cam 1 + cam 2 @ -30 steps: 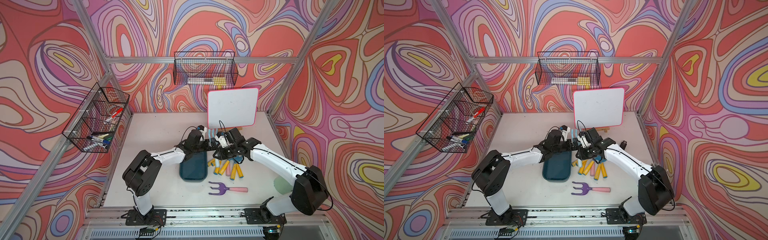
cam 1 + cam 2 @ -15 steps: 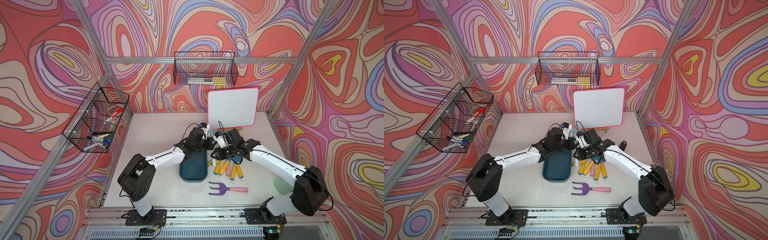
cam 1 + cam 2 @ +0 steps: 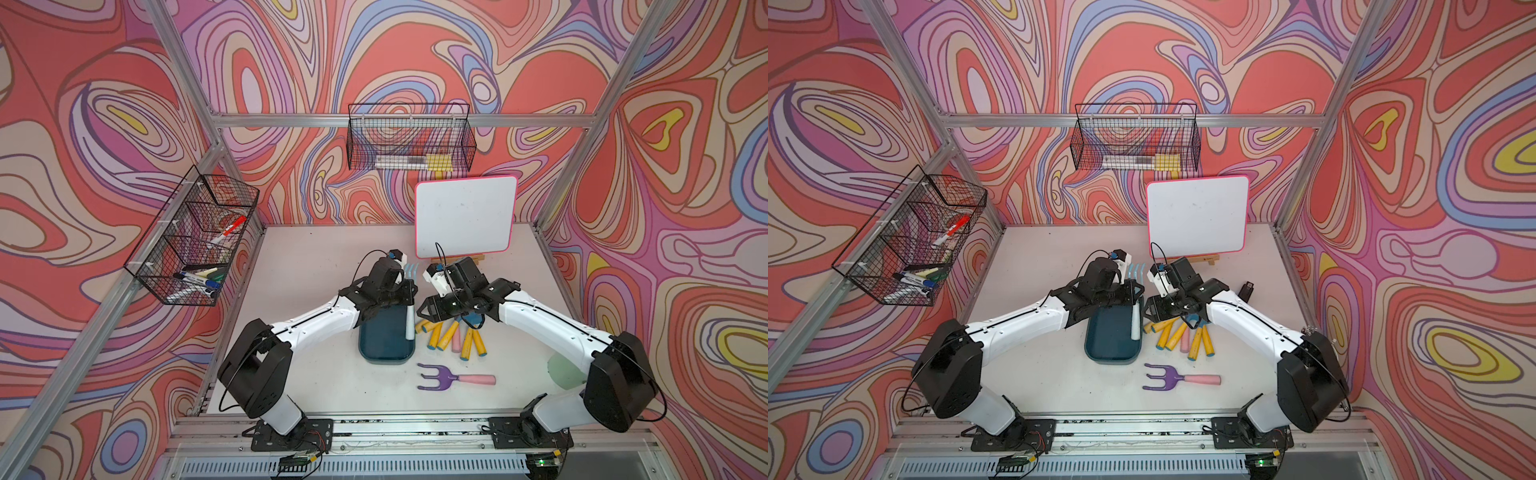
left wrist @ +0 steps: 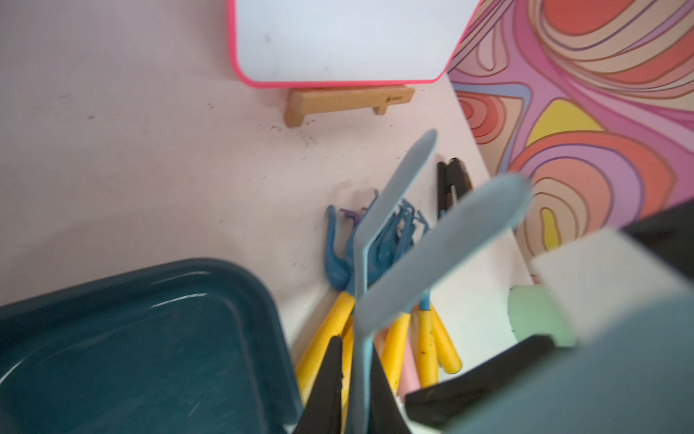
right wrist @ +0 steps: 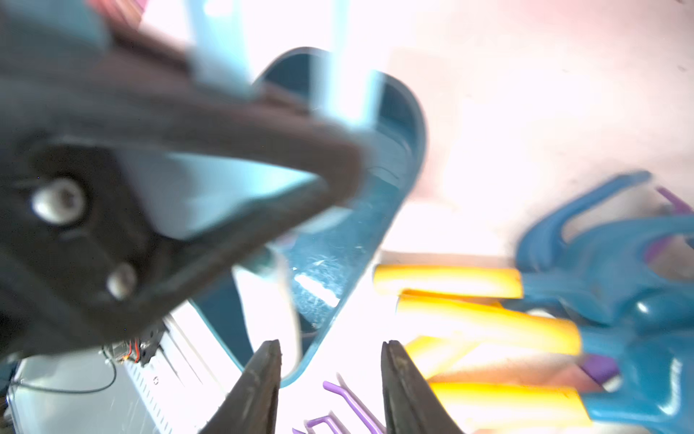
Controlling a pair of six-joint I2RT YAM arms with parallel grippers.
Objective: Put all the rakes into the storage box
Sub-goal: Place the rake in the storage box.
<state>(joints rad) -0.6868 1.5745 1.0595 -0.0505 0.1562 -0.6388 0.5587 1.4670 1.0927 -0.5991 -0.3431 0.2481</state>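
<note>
Dropping the rake on the rim is the main risk. The left pincer [image 3: 406, 293] is clamped on the rake [image 3: 409, 320] near its neck. The rake hangs along the edge of the box [image 3: 380, 345] nearest the pile of yellow-handled tools [image 3: 451, 336], not over the box's middle. Released here, the white handle could catch that rim and roll out into the pile.

The head is a second worry. It reaches past the box's end nearest the whiteboard [image 3: 464, 220], so the rake may bridge that end wall and tip out unless it is drawn back first.

The right pincer [image 5: 330, 353] stands parted and empty beside the box on the pile side, close to the left one. A sideways correction could knock them together.

The rake's long axis runs along the box's length, tines toward the whiteboard and handle toward the opposite end. I cannot tell how steeply it tilts.
</note>
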